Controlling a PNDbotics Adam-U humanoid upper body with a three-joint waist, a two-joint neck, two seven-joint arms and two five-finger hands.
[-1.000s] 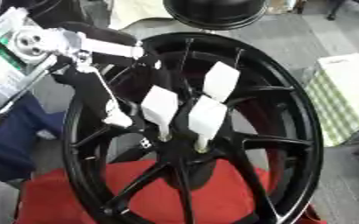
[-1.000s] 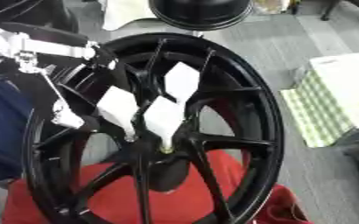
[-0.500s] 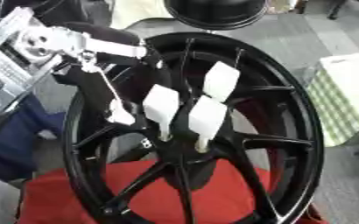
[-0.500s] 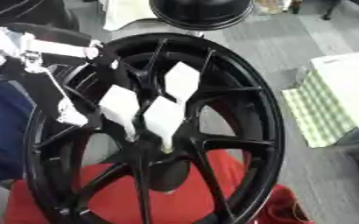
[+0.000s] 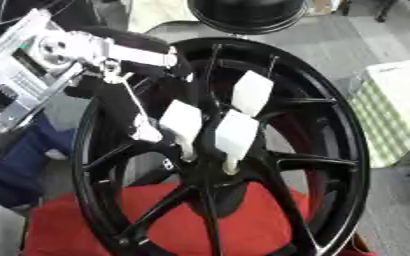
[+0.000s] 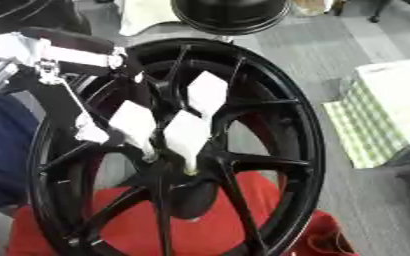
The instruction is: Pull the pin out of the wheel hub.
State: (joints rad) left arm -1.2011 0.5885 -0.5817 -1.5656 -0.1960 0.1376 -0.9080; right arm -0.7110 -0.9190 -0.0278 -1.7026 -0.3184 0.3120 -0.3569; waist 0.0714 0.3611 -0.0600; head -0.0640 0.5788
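A black spoked wheel [image 5: 331,150] lies tilted on a red cloth [image 5: 86,225]. Three pins with white blocks on top stand around its hub [image 5: 210,175]: a left block [image 5: 180,121], a middle block [image 5: 236,135] and a far block [image 5: 251,92]. My left hand [image 5: 103,50], silver and black, comes in from the upper left over the rim. Its thin lower part ends in a white tip [image 5: 145,133] just left of the left block, and I cannot see whether it touches the block. The pin shafts are mostly hidden by the blocks. My right hand shows in neither view.
A white box with a green check pattern [image 5: 397,110] stands on the grey floor to the right. A black round object [image 5: 248,12] sits beyond the wheel. Dark blue cloth [image 5: 16,165] lies at the left.
The white tip of my left hand has edged slightly right towards the left block. The wheel and blocks stay where they were.
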